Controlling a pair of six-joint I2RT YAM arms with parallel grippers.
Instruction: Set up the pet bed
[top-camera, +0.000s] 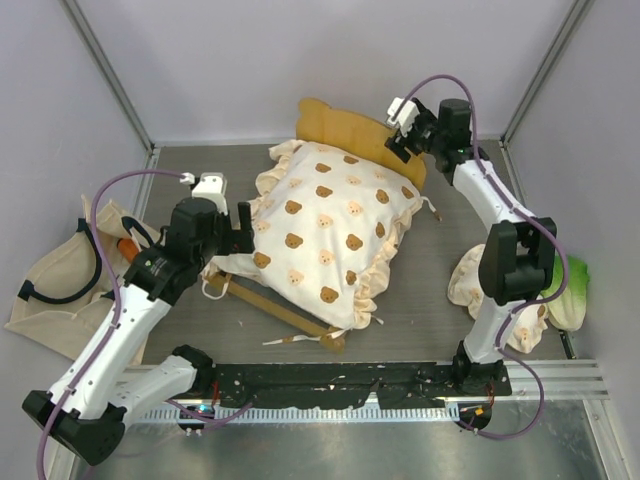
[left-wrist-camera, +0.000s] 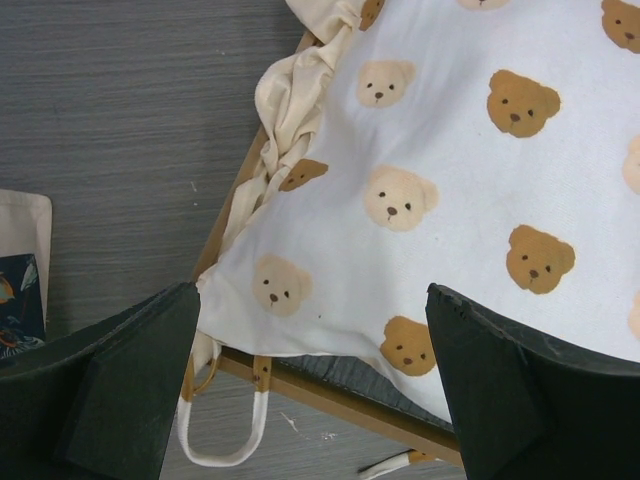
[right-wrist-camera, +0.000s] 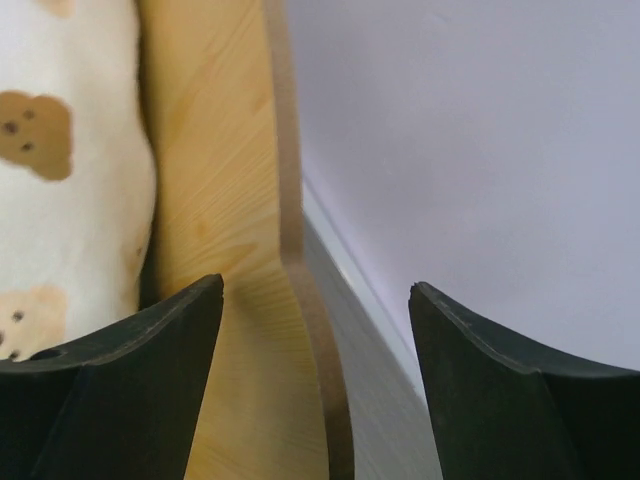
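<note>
The pet bed's light-wood frame stands at the table's middle, its scalloped headboard (top-camera: 330, 118) at the far end. The cream bear-print cushion (top-camera: 330, 225) lies on it, skewed, leaving the near rail (top-camera: 285, 312) mostly bare. My left gripper (top-camera: 243, 228) is open and empty at the cushion's left corner. In the left wrist view (left-wrist-camera: 312, 300) the cushion (left-wrist-camera: 450, 180), the wood rail (left-wrist-camera: 330, 395) and the grey fabric base (left-wrist-camera: 340, 372) show between the fingers. My right gripper (top-camera: 400, 140) is open, straddling the headboard's right end; the right wrist view (right-wrist-camera: 315, 290) shows the headboard (right-wrist-camera: 220, 200) and cushion (right-wrist-camera: 70, 200).
A beige tote bag (top-camera: 60, 280) with black handles lies at the left. A second bear-print cushion (top-camera: 468, 280) and a green lettuce toy (top-camera: 572, 285) lie at the right behind the right arm. The back wall (right-wrist-camera: 480, 150) is close behind the headboard. Loose ties (left-wrist-camera: 215, 440) hang off the cushion.
</note>
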